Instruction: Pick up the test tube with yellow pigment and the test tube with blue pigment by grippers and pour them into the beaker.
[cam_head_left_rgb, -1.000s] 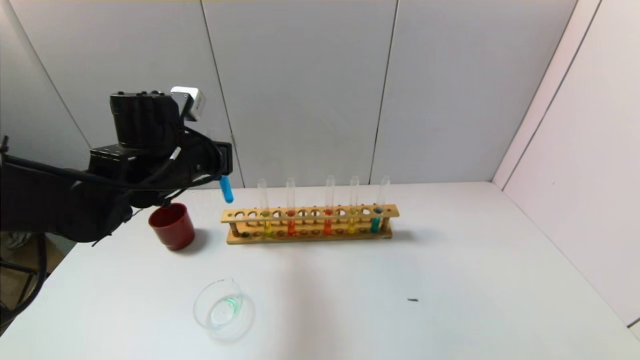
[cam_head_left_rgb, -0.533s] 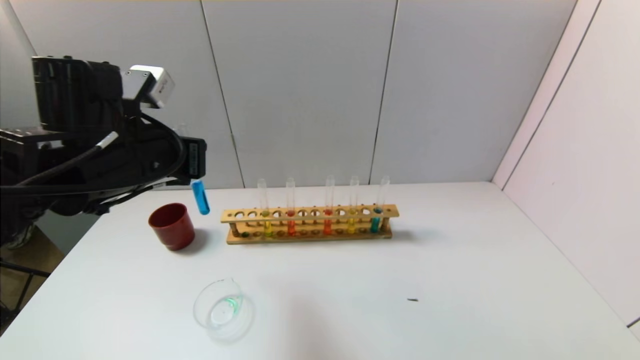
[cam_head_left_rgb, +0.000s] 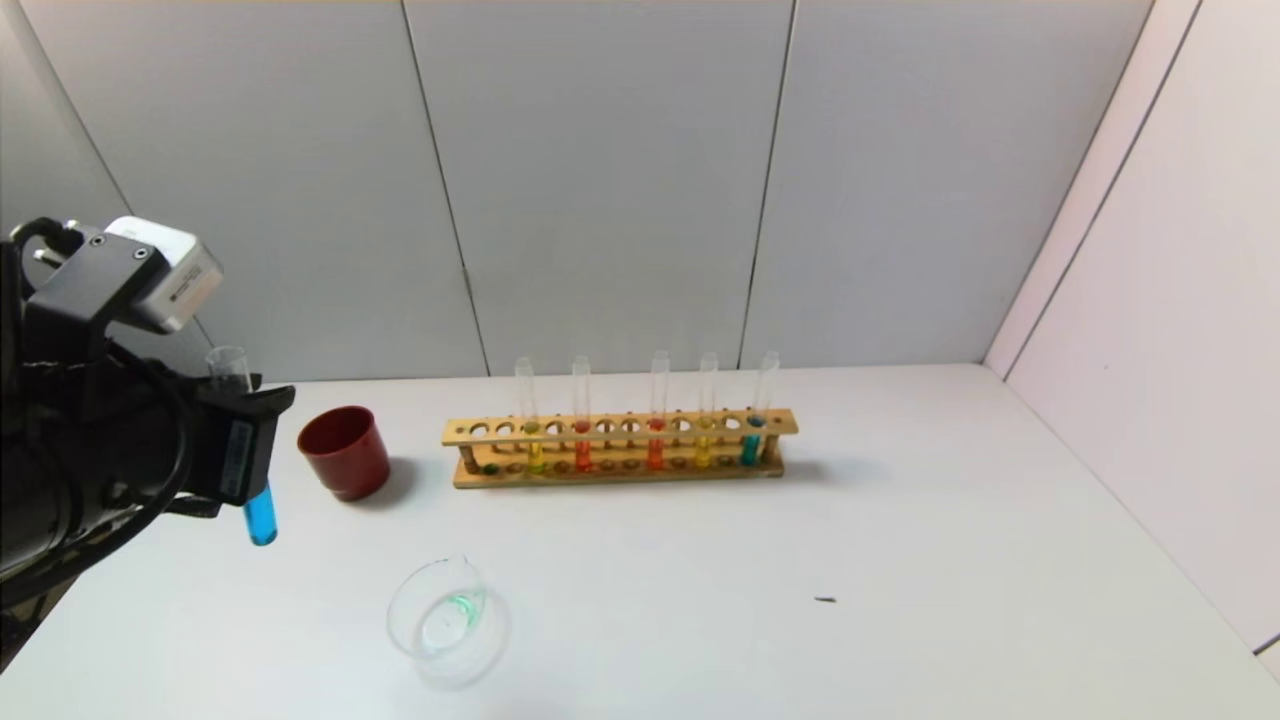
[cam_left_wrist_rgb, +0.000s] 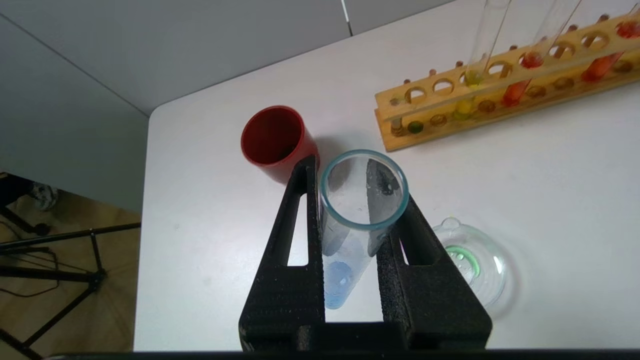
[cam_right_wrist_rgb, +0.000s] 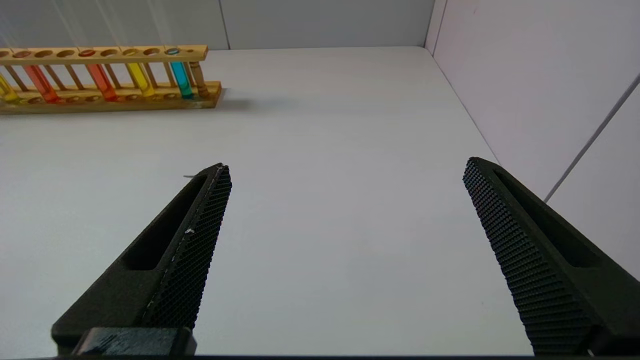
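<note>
Blue-pigment test tube (cam_head_left_rgb: 258, 505) in left end effector (cam_head_left_rgb: 238, 452)

From head height we look forward and down across the white table (cam_head_left_rgb: 900, 520), the wooden rack (cam_head_left_rgb: 620, 445) mid-distance. Our left wrist camera looks steeply down, close, beside the rack's (cam_left_wrist_rgb: 500, 85) end. Our right wrist camera sits low, facing the rack's (cam_right_wrist_rgb: 110, 75) other end.
</note>
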